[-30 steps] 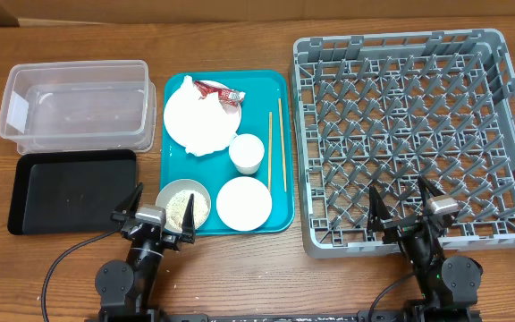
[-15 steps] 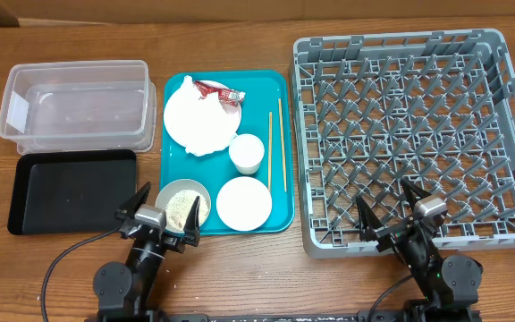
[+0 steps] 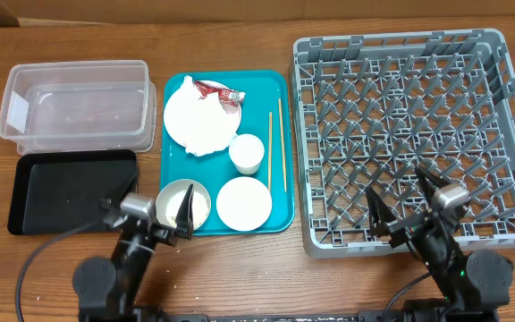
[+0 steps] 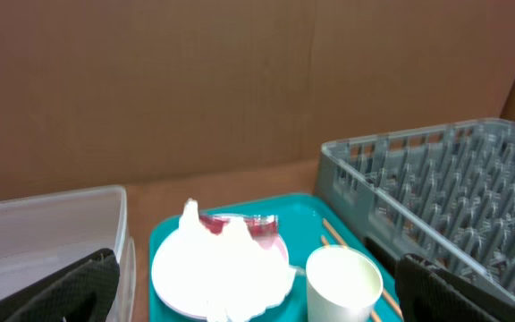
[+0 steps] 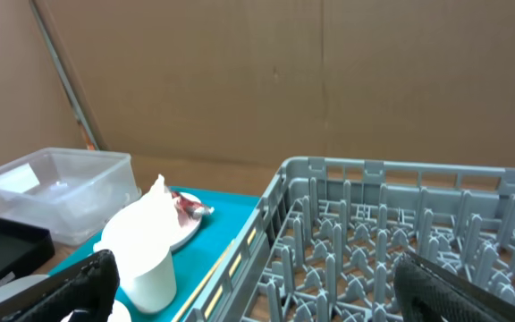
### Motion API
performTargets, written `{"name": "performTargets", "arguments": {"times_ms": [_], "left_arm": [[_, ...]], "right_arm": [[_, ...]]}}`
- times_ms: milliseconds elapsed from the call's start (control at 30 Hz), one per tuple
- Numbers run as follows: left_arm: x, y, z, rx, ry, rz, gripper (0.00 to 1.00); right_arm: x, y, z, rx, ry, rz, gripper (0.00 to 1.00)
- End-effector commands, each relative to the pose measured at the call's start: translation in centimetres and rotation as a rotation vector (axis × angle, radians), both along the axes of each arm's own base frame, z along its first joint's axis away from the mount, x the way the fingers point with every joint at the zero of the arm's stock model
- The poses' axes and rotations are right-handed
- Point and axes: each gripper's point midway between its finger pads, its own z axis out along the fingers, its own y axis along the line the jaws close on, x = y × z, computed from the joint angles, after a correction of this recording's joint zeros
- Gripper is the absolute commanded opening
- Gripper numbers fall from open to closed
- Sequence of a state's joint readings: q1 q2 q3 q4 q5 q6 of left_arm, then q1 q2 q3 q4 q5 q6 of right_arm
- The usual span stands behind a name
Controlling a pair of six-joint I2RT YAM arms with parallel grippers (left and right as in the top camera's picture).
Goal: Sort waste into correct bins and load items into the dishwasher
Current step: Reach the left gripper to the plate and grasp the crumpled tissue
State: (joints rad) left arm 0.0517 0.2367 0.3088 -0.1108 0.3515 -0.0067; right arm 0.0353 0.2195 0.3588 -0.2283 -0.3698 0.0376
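Your left claw (image 3: 147, 213) and right claw (image 3: 401, 204) both gape empty; pinch the napkin (image 4: 206, 246) at its raised peak, which seems loosely crumpled.

text: none legible | labels: a blank-looking white one on the clear plastic bin | red-and-white wrapper (image 3: 219, 90): print unreadable

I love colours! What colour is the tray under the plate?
The tray is teal, clearest from overhead.
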Motion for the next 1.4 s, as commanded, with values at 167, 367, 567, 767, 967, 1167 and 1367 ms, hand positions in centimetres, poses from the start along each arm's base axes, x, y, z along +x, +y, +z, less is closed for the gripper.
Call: {"name": "performTargets", "arguments": {"times_ms": [167, 367, 567, 767, 967, 1167, 1367], "left_arm": [[3.4, -0.4, 6.0, 0.076, 0.147, -0.036, 1.00], [6.7, -0.2, 7.8, 0.066, 0.326, -0.043, 1.00], [10.6, -0.2, 6.5, 0.076, 0.608, -0.033, 1.00], [13.6, -2.2, 3.1, 0.169, 0.908, -0.042, 1.00], [17.5, -4.1, -2.0, 0.140, 1.033, -0.098, 1.00], [19.2, -1.8, -7.4, 0.104, 1.181, 0.118, 1.00], [22.0, -1.8, -12.3, 0.072, 1.220, 0.222, 1.00]], "right_arm": [[1.8, 0.1, 4.3, -0.072, 0.118, 0.004, 1.00], [3.6, 0.2, 4.8, -0.077, 0.262, 0.009, 1.00], [5.0, 0.2, 4.3, -0.084, 0.420, 0.015, 1.00], [6.2, 0.3, 3.7, -0.083, 0.518, 0.017, 1.00], [6.6, 0.3, 1.6, 0.012, 0.652, -0.016, 1.00], [6.8, 0.3, 0.3, 0.008, 0.707, -0.018, 1.00], [7.1, 0.3, -0.9, 0.006, 0.752, -0.019, 1.00]]}}
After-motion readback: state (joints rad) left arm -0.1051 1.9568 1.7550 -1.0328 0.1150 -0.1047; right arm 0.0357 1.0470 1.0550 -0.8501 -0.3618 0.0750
